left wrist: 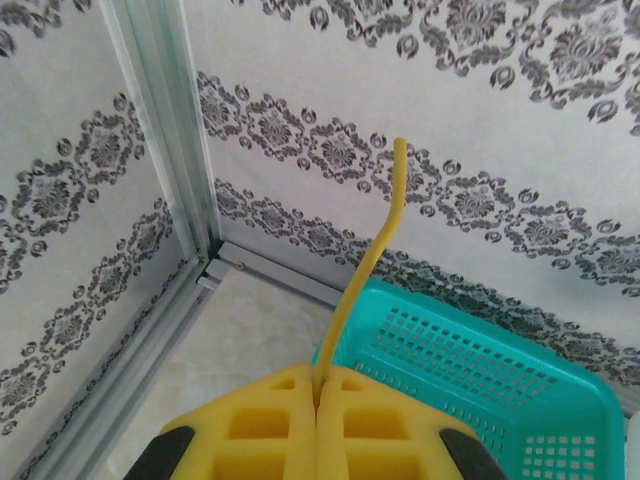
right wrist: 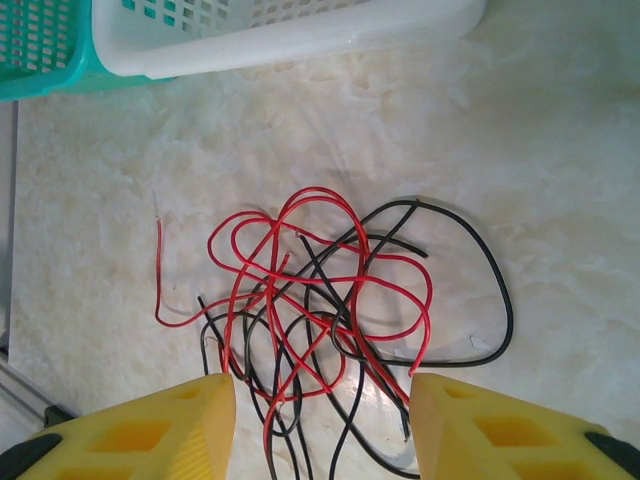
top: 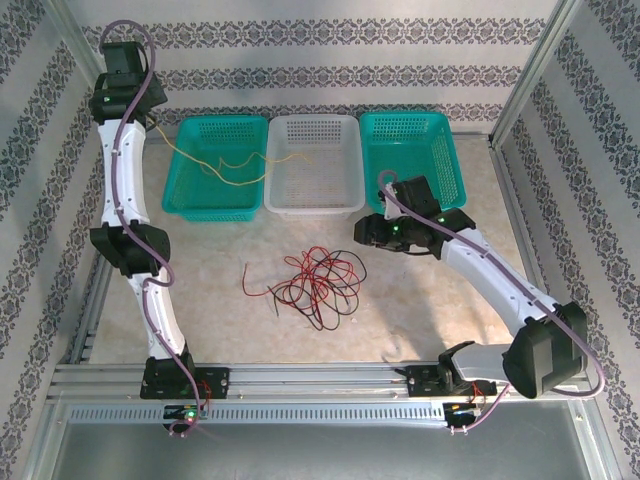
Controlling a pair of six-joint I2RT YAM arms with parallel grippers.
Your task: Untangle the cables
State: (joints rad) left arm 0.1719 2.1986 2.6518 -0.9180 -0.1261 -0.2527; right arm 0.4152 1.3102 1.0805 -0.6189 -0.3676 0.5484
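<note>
Trailing from the clamped left gripper (left wrist: 318,385), the yellow cable (left wrist: 367,260) is draped over the teal basket (top: 212,212) toward the white basket (top: 312,208). The red and black cables (right wrist: 320,300) lie knotted on the table (top: 430,295). The right gripper (right wrist: 320,400) is held half open above that knot; one free end should be taken and drawn out slowly, lest loops tighten.

left jaws pinched, arm (top: 128,175) outstretched; right jaws half open

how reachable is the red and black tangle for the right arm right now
Probably yes. The right gripper hovers open just short of the red and black tangle, which lies on bare table with nothing between them.
</note>
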